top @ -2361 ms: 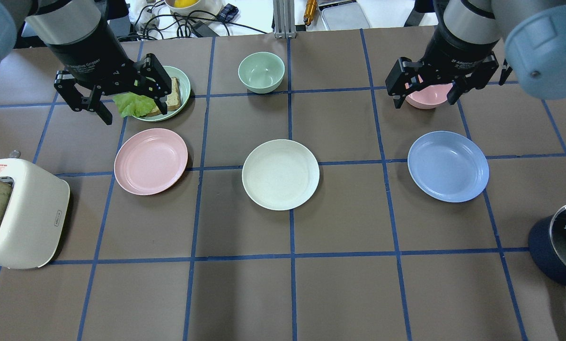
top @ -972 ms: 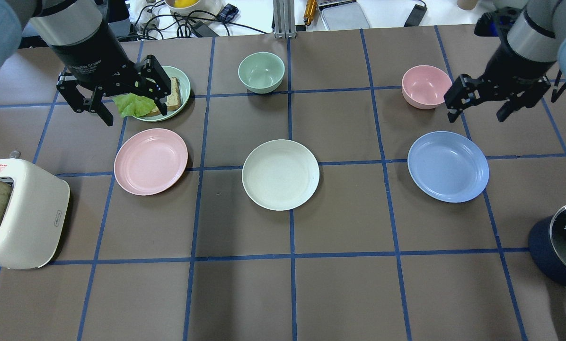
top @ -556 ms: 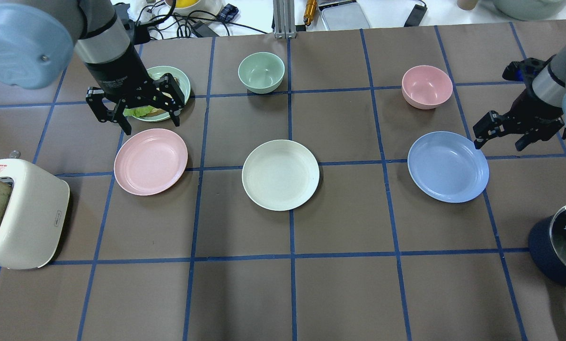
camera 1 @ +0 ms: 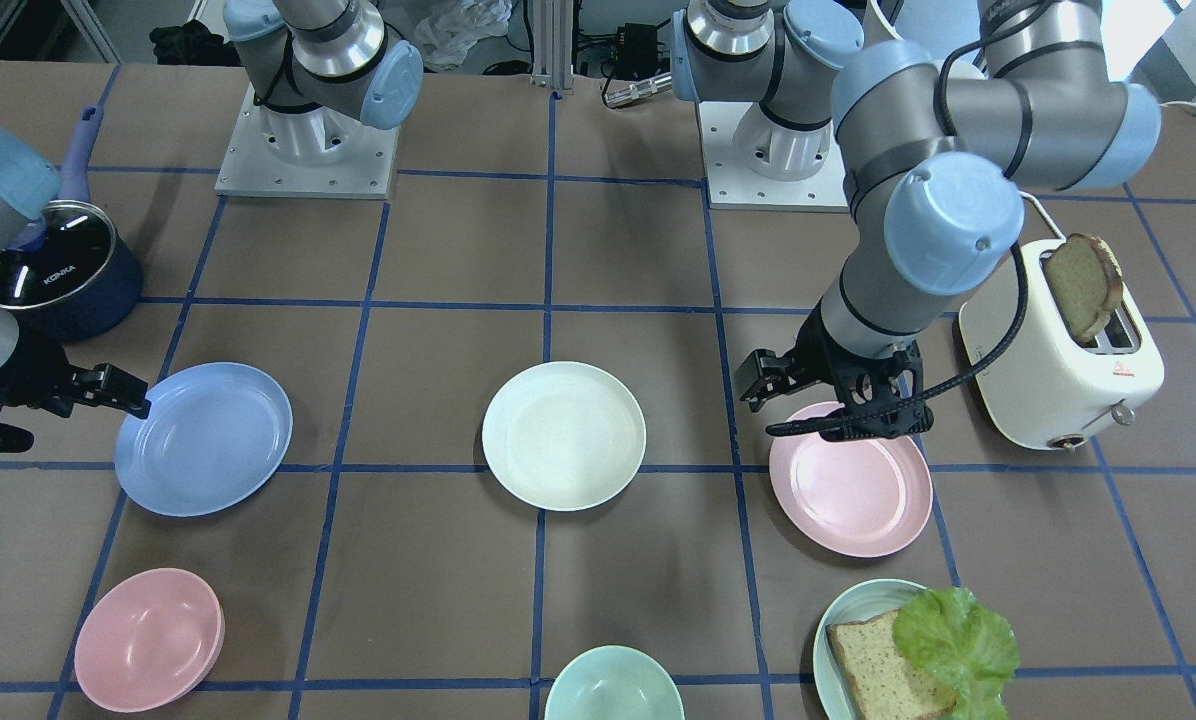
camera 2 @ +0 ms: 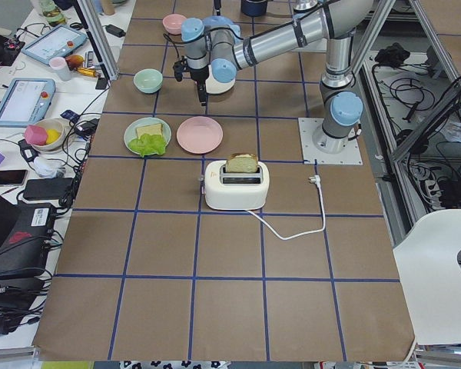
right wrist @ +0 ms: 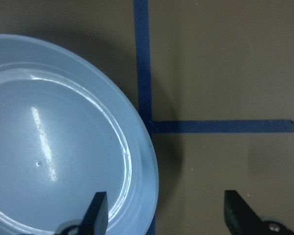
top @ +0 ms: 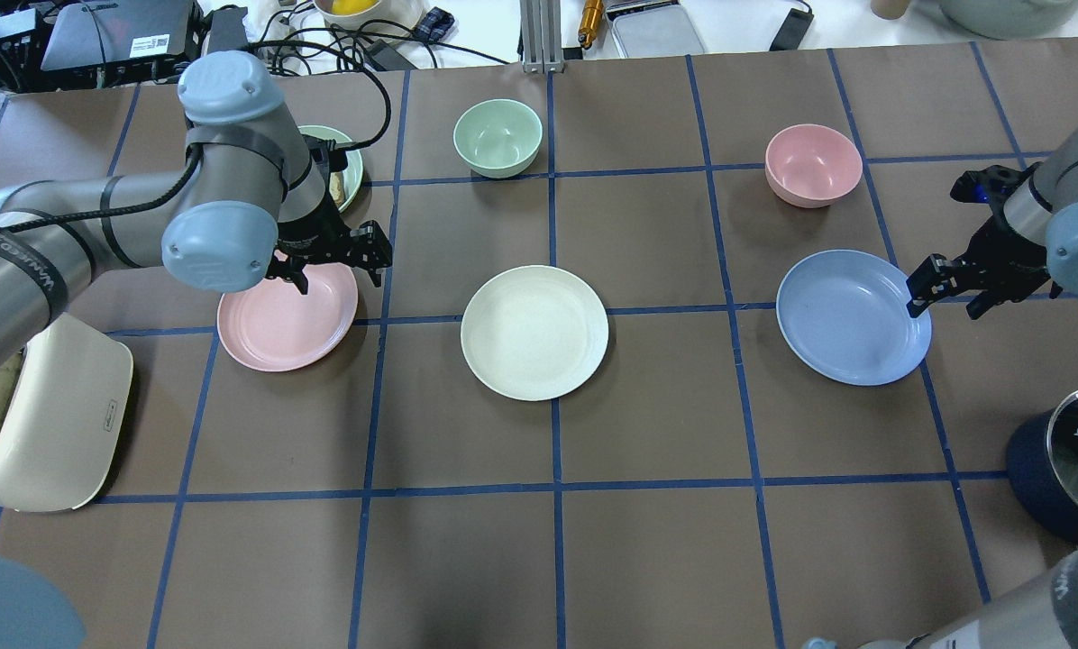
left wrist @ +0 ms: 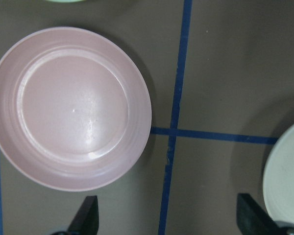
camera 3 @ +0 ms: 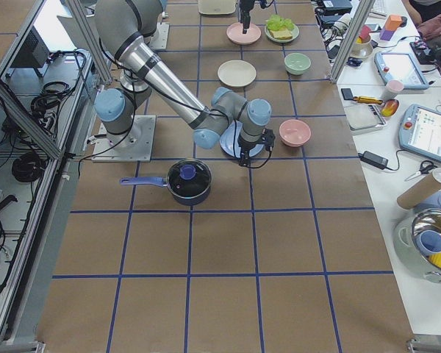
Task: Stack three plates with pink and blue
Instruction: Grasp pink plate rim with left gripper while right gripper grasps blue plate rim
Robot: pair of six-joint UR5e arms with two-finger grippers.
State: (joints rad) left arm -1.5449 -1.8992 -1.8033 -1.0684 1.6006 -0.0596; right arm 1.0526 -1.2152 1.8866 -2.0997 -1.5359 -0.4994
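Pink plate (top: 282,317), cream-white plate (top: 534,332) and blue plate (top: 850,317) lie apart in a row across mid-frame on the counter (top: 656,424) (none stacked).
Left pincer (top: 339,270) hangs spread at the pink plate's upper-right rim; right pincer (top: 946,302) hangs spread, one finger over the blue plate's right rim, the other outside it.

On my feed I see a white toaster (camera 1: 1058,370) with a bread slice (camera 1: 1083,285) standing in its slot, a dark blue saucepan (camera 1: 78,295), a pink bowl (top: 813,165), a green bowl (top: 497,137), and a green plate (camera 1: 838,612) carrying lettuce (camera 1: 958,645) and a second slice (camera 1: 878,668), all on the brown taped table (top: 647,541).
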